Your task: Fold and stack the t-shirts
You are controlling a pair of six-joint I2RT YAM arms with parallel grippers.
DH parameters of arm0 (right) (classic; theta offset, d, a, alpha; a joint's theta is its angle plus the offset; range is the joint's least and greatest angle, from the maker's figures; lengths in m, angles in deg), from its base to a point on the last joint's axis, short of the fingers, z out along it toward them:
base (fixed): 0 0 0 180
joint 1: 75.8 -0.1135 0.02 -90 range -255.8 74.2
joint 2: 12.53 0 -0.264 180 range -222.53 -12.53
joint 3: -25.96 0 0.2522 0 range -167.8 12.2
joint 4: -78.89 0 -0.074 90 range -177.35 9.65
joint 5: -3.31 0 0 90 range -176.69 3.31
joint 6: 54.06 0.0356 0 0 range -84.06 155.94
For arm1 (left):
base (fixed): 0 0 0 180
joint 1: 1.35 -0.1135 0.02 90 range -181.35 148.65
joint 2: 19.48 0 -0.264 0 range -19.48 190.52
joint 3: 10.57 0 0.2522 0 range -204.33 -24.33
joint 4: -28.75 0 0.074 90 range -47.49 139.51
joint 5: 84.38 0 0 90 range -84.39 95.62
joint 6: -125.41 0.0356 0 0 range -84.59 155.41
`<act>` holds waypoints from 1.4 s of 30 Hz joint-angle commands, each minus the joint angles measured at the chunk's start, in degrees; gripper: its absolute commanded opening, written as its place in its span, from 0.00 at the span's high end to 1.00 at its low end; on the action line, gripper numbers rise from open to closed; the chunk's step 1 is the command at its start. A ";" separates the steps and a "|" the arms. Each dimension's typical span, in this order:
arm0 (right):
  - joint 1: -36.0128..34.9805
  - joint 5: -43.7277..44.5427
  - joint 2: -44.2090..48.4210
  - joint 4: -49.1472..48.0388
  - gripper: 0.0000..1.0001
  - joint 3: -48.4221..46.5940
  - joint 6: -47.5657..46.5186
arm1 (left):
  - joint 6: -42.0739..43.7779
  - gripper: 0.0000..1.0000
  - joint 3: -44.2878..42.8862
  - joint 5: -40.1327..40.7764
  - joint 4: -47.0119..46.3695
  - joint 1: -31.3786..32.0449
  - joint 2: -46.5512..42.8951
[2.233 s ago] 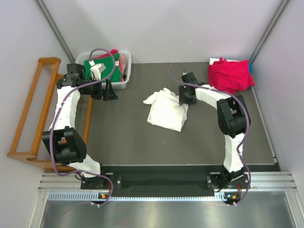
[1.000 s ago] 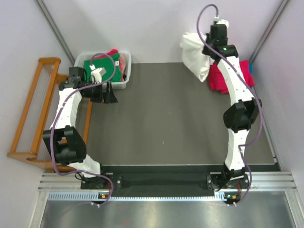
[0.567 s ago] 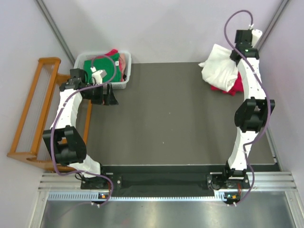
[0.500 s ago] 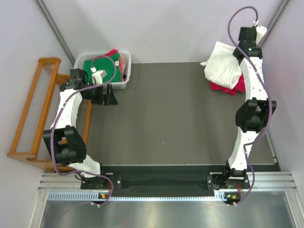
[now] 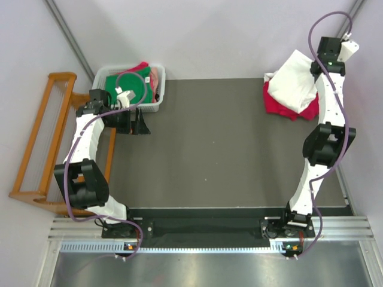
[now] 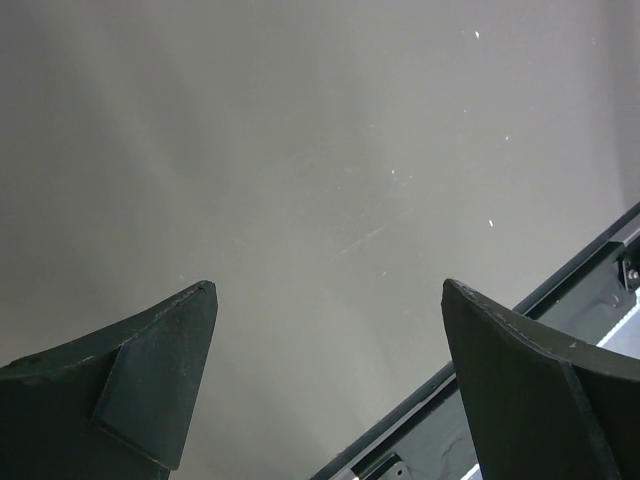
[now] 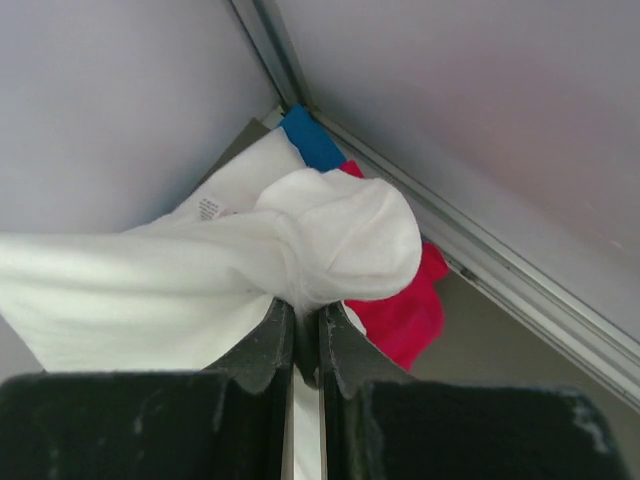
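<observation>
Your right gripper (image 7: pixel 305 322) stays clamped on a bunched fold of the white t-shirt (image 5: pixel 292 81). Since half a second ago the shirt has swung further right, and it now hangs over the crimson t-shirt (image 5: pixel 282 106) in the far right corner. Your left gripper (image 6: pixel 328 292) hasn't moved: fingers wide apart, holding nothing, beside the white basket (image 5: pixel 154 107).

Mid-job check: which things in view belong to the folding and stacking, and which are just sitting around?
Job:
- white t-shirt, pinched in the right hand
- red pile at the far right corner
- green t-shirt and red t-shirts, in the white basket

Lying about:
- the white basket itself
- orange wooden rack
- blue item in the corner
</observation>
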State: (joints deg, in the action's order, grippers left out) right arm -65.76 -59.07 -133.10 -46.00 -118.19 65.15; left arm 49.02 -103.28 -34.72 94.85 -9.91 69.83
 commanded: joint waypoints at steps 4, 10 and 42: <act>-1.95 -4.06 -1.94 0.58 1.00 7.51 -2.12 | 0.90 0.02 -0.49 -2.12 -0.39 0.03 -2.66; -4.77 -4.33 -3.18 0.05 0.48 7.61 -4.78 | 0.89 0.02 -0.85 -2.29 0.40 -0.06 -2.75; -34.73 -23.03 34.69 -7.91 0.00 34.81 -11.82 | 0.81 0.02 0.82 -0.01 3.12 0.03 -9.60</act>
State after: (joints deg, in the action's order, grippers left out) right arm -98.39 -77.69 -102.26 -48.43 -92.31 53.00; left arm 50.42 -103.17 -35.22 97.54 -9.91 63.63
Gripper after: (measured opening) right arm 0.995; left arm 0.982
